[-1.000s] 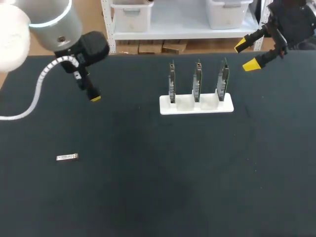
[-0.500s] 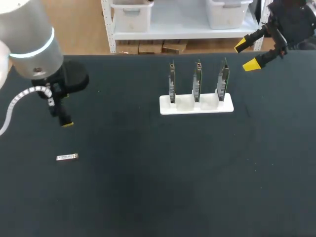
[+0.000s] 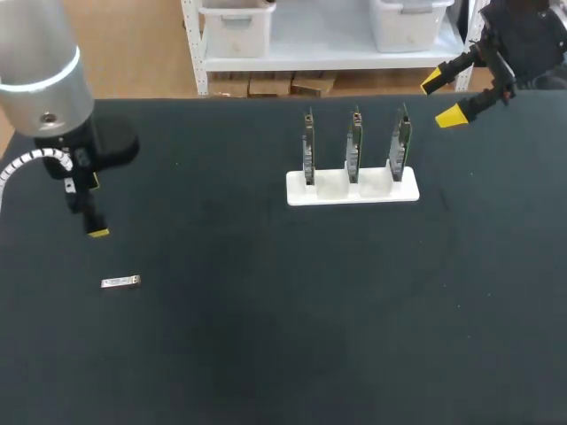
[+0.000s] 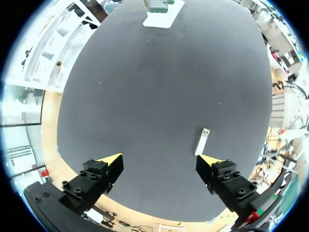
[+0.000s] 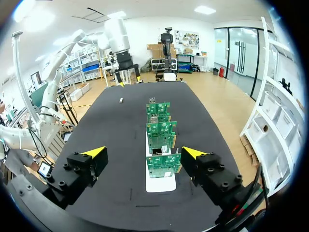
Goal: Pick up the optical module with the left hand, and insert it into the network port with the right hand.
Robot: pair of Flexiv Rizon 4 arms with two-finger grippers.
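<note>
Black tabletop: optical module is laid flat near left gripper, fingers spread wide, nothing held. Right gripper likewise agape, empty, near board rack.

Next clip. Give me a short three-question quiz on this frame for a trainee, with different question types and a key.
1. True or false: the left claw is shut on the optical module.
2. How many green boards stand upright in the white holder?
3. The optical module lies: A) flat on the table, ahead of the open left claw; B) in the white holder; C) leaning on a green board.
Key: 1 false; 2 three; 3 A.
</note>
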